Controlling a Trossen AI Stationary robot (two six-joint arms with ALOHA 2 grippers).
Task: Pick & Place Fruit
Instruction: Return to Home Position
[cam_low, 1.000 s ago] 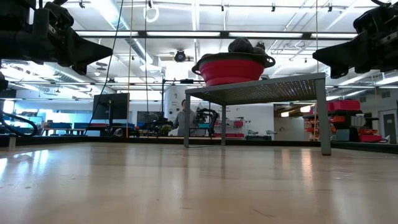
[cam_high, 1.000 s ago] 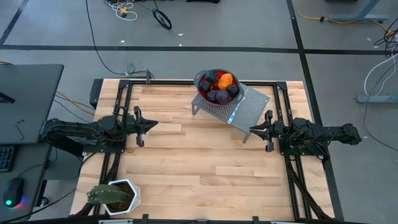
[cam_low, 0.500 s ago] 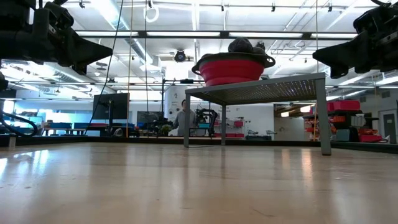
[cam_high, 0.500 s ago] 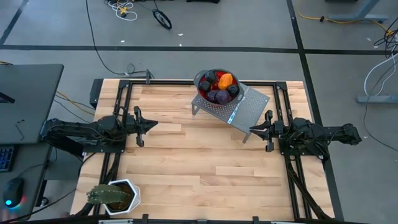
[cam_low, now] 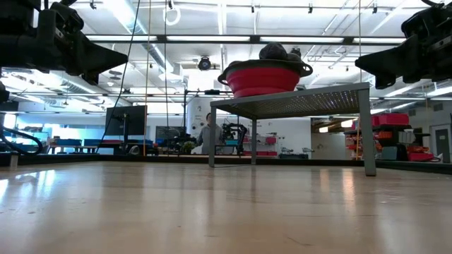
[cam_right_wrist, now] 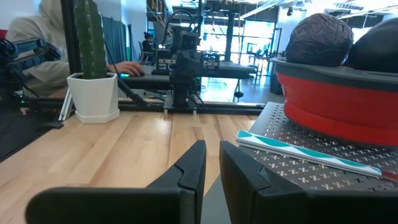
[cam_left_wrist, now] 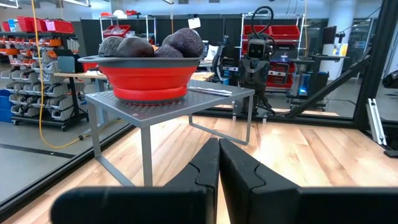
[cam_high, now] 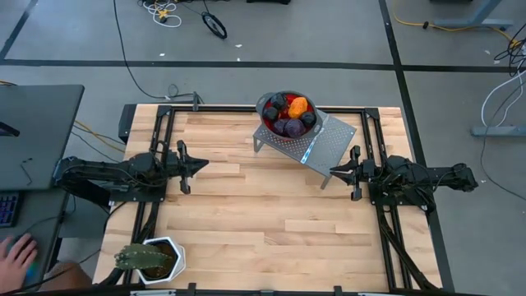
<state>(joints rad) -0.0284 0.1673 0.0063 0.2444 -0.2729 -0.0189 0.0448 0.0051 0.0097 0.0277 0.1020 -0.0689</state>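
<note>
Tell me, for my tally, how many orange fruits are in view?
1. The orange fruit sits atop the pile in the bowl on the shelf; others may be hidden beneath.

The fruit (cam_high: 289, 115) is sitting heaped in a red bowl (cam_low: 263, 79), which is standing on a grey perforated shelf (cam_high: 333, 144) at the far side of the table (cam_high: 246, 214). An orange piece (cam_high: 298, 105) is lying on top among dark purple and near-black ones. The pile is rising above the bowl's rim.
</note>
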